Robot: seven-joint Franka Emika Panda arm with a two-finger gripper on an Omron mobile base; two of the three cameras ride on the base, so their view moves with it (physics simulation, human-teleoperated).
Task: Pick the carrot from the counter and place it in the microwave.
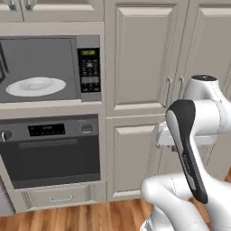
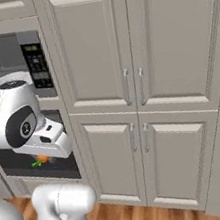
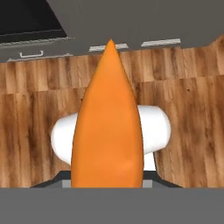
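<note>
Orange smooth tapered carrot [image 3: 108,131] clamped in the closed claw [image 2: 41,159], long axis running away from the hand, pointed tip outermost over wood floor [image 3: 192,87], microwave [image 1: 40,67] open.

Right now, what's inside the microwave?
The microwave stands open; inside sits a white turntable plate with nothing on it. The cavity's left part is cut off. The carrot is in the gripper.
</note>
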